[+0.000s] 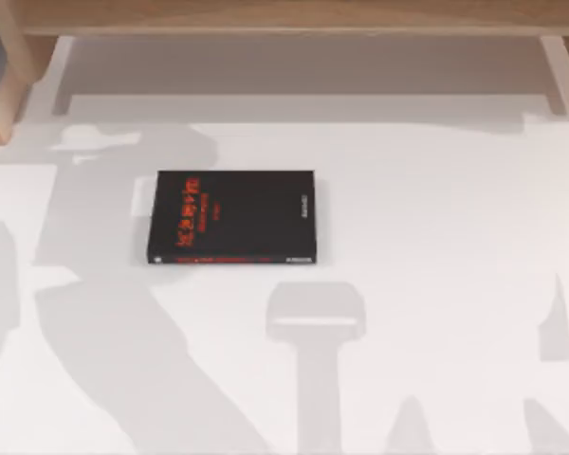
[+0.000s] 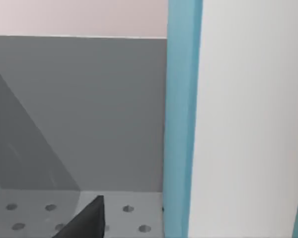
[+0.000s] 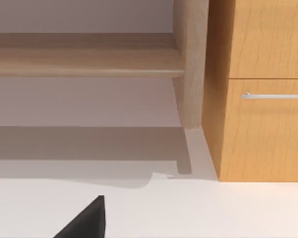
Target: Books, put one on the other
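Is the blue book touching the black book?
No. The top view shows the black book lying on the white table; the left wrist view shows the blue book close up, with no black book beside it.

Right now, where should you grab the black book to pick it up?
Probably by a long edge, coming straight down from above. The black book lies flat on the white table with open space all around, so fingers could likely pinch across its narrower span.

black book (image 1: 232, 216): smooth matt cover, red lettering
teal book (image 2: 181, 119): smooth teal cover, white paper edge
table (image 1: 436, 284): smooth matt white
cabinet (image 3: 265, 89): grained wood, metal handle (image 3: 275, 95)
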